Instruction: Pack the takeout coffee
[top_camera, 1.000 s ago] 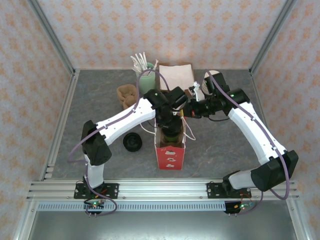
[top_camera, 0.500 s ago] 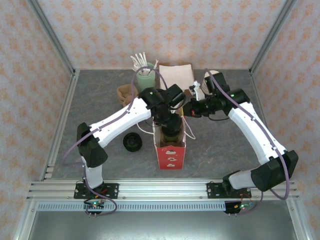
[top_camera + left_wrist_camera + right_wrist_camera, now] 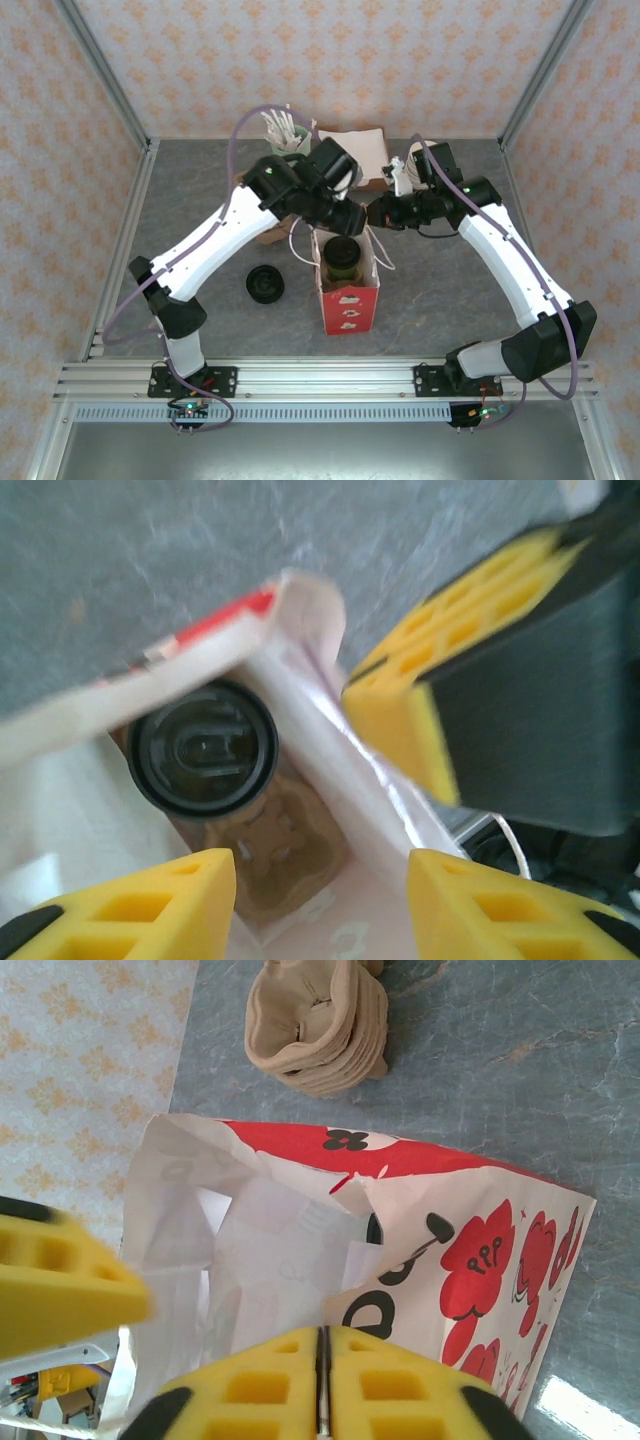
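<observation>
Grey table (image 3: 450, 290); black-lidded cup (image 3: 342, 255) inside bag (image 3: 350, 310)

- left gripper (image 3: 347, 214) has been lifted out of the bag (image 3: 350, 305) and drawn back, jaws now apart
- takeout coffee (image 3: 342, 256) has been released, left standing inside
- bag has been nudged slightly right

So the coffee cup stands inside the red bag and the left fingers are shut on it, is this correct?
Not fully. The coffee cup does stand inside the red bag, but the left fingers are open and apart from it, above the bag's mouth. The left wrist view shows this.
</observation>
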Available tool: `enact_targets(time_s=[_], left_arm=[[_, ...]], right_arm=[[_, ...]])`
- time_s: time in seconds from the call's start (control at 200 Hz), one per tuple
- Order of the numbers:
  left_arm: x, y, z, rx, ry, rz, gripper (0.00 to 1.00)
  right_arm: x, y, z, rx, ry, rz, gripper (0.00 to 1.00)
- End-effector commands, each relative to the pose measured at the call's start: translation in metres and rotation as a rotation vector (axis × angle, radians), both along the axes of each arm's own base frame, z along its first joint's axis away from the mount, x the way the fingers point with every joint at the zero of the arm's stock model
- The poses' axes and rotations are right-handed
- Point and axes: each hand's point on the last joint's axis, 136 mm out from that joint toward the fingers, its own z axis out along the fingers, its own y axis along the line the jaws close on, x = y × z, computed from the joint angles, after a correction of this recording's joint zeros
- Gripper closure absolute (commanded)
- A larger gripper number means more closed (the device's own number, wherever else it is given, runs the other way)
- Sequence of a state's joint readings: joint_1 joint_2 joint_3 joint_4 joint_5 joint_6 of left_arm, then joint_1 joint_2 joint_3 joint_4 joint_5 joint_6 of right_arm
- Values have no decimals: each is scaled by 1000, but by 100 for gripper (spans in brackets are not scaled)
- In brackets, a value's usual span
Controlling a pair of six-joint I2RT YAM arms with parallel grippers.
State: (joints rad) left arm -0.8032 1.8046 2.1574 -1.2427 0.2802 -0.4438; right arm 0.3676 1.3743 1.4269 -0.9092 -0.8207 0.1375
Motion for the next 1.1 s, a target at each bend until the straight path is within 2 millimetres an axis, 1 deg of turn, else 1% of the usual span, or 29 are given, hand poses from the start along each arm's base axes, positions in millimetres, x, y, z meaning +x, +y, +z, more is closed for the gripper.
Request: enact_targets(time_s=[0.0, 0.085, 0.13, 0.19, 0.245, 0.315, 0.375, 0.44, 0.51, 0.576, 0.616, 0.716, 0.816, 0.841, 0.851, 0.891, 1.096], left_arm=[[20, 18, 25, -10, -61, 68, 51], [34, 29, 43, -35, -107, 126, 51], [42, 40, 50, -30, -131, 174, 51], [53, 53, 56, -31, -156, 227, 52], [63, 70, 60, -1, -189, 293, 51], [74, 85, 63, -2, -218, 342, 51], [87, 103, 67, 24, -262, 410, 50], [99, 118, 68, 28, -280, 463, 49], [114, 135, 66, 41, -298, 528, 48], [130, 139, 64, 23, -319, 544, 45], [139, 148, 60, 37, -321, 575, 43], [159, 160, 50, 55, -323, 617, 43], [182, 167, 43, 57, -343, 642, 42], [184, 168, 46, 47, -349, 646, 42], [190, 167, 37, 57, -334, 646, 42], [199, 169, 31, 60, -324, 657, 42], [240, 182, 15, 38, -322, 712, 43]], right_arm=[[16, -4, 11, -17, -71, -38, 81], [21, -6, 13, -31, -86, -51, 69], [25, -8, 16, -40, -97, -62, 62], [29, -9, 21, -46, -113, -75, 57], [33, -10, 25, -41, -125, -92, 54], [40, -14, 34, -33, -143, -125, 52], [45, -16, 40, -23, -158, -144, 50], [49, -18, 46, -20, -171, -157, 48], [51, -20, 50, -23, -180, -165, 48], [52, -21, 53, -21, -191, -169, 47], [52, -22, 54, -21, -195, -172, 47], [54, -25, 61, -25, -212, -188, 47], [53, -26, 62, -24, -215, -192, 47], [53, -26, 62, -24, -216, -193, 47], [53, -26, 62, -24, -214, -195, 47], [53, -26, 63, -21, -217, -199, 47], [52, -28, 63, -10, -236, -218, 48]])
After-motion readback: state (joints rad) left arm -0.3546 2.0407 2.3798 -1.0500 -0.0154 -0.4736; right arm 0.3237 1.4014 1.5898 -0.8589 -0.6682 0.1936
